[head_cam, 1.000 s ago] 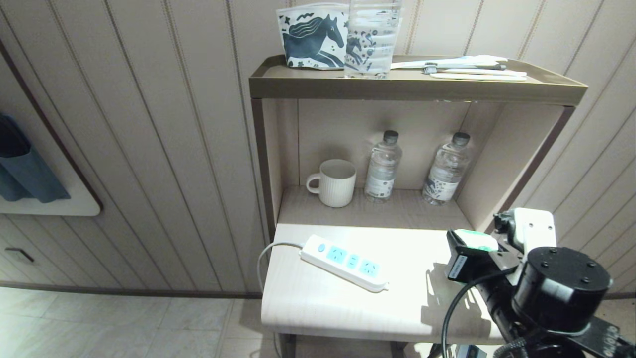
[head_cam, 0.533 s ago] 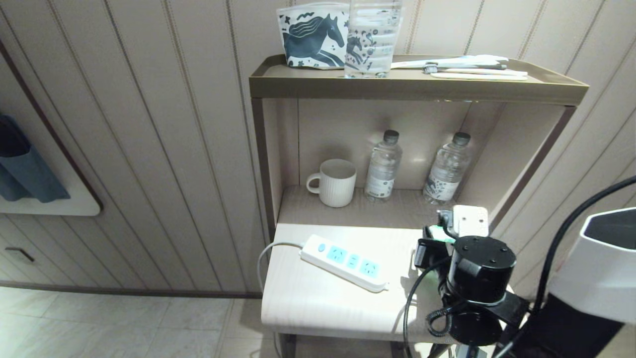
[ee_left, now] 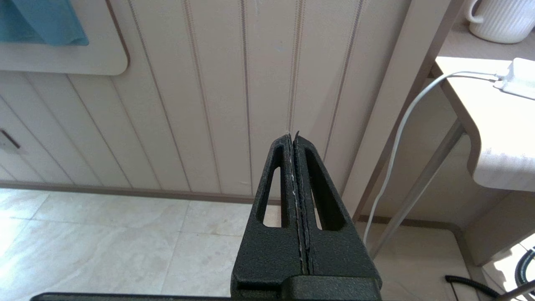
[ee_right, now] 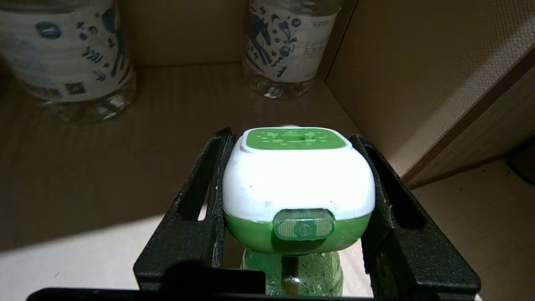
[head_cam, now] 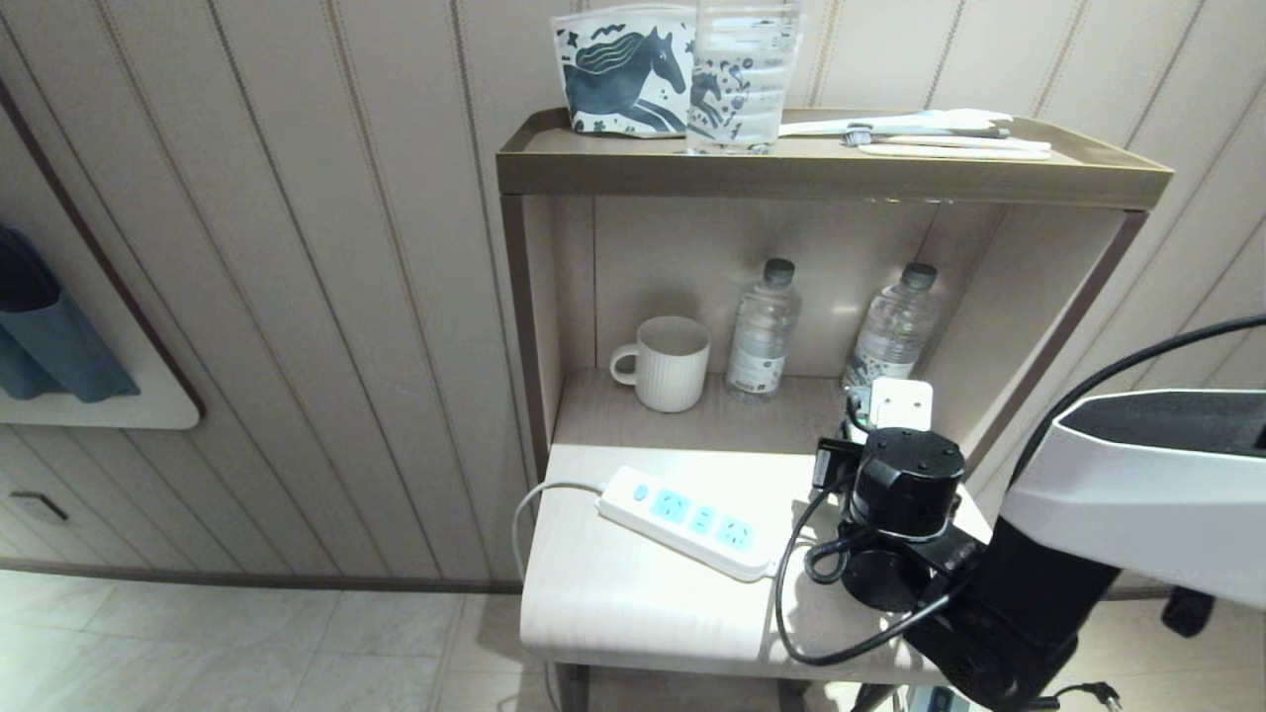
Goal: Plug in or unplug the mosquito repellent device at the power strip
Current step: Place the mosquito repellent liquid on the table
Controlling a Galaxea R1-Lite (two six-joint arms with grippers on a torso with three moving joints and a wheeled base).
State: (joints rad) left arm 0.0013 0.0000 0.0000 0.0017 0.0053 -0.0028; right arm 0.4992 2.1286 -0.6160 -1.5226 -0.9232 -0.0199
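Note:
The mosquito repellent device (ee_right: 296, 184), a white-and-green head over a translucent green bottle, sits upright between the fingers of my right gripper (ee_right: 292, 138), which is shut on its two sides. In the head view that gripper (head_cam: 836, 457) hovers over the table's back right, just right of the power strip (head_cam: 682, 519), and the wrist hides the device. The strip lies diagonally on the white tabletop (head_cam: 633, 603) with nothing plugged into its blue sockets. My left gripper (ee_left: 292, 136) is shut on nothing, low beside the table and pointing at the wall.
A white mug (head_cam: 671, 362) and two water bottles (head_cam: 762, 331) (head_cam: 893, 331) stand at the back of the shelf. The shelf's right wall (head_cam: 1039, 316) is close to my right arm. The strip's cord (head_cam: 524, 509) hangs off the left edge. A pouch (head_cam: 623, 69) and a bottle are on the top shelf.
My right arm has swung left and farther in over the table with the device held, from the front right corner to beside the strip's right end. The strip has not moved.

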